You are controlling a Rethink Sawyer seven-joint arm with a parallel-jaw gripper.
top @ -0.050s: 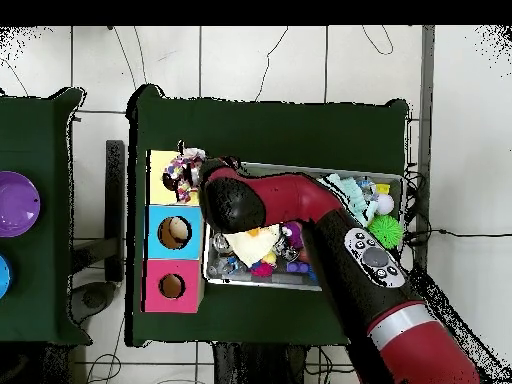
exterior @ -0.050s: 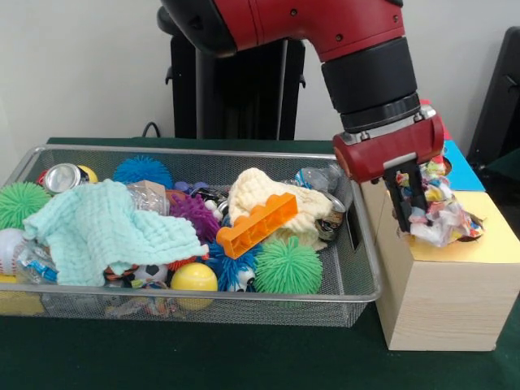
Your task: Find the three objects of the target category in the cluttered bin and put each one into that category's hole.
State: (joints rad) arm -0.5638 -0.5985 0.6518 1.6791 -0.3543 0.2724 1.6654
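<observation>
Jaws clamped on crumpled wrapper [exterior @ -0.050s: 439, 218] | gripper [exterior @ -0.050s: 413, 213] hangs over yellow box top [exterior @ -0.050s: 496, 244], wrapper at its hole, apparently for dropping in | wire bin [exterior @ -0.050s: 357, 276] beside, full of clutter

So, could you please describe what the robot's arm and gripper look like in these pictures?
The arm has glossy red shells joined by a black cylindrical wrist section with a silver ring. The gripper has a red blocky body and dark fingers. In the overhead view, the arm carries a grey oval button panel and a light silver band. No loose cables show on it.
</observation>
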